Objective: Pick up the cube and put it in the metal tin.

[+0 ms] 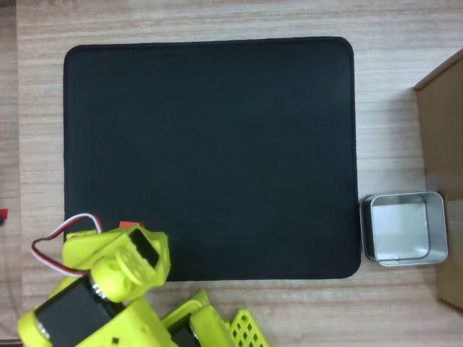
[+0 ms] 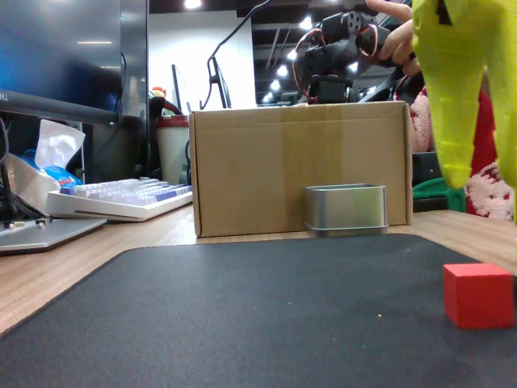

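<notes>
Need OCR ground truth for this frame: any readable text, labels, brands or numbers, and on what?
None readable.
Cardboard box: plain face, no print.
Metal tin: bare metal, no label.
Cube: plain red, no marking.
Keyboard: key legends too small and blurred to read.
Black mat: no logo to be seen.
Gripper: yellow plastic, no markings.

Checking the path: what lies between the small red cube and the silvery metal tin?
Only bare black mat separates the small red cube from the silvery metal tin, judging by the fixed view.
</notes>
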### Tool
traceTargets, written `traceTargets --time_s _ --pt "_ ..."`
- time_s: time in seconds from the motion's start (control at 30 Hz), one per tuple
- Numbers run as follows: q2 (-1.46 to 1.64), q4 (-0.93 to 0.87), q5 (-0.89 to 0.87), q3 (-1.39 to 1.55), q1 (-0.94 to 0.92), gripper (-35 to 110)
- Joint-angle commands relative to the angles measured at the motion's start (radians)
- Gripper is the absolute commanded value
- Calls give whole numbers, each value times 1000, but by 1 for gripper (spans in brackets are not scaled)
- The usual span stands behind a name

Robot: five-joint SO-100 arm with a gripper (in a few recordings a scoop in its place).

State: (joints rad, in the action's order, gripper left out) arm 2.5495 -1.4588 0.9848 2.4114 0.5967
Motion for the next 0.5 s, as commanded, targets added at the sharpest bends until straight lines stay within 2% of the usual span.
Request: traceTargets --time_s 0.0,0.13,0.47 --pt "-6 23 32 9 -29 24" --pt "-87 158 38 92 -57 24" --pt "-143 221 -26 117 23 23"
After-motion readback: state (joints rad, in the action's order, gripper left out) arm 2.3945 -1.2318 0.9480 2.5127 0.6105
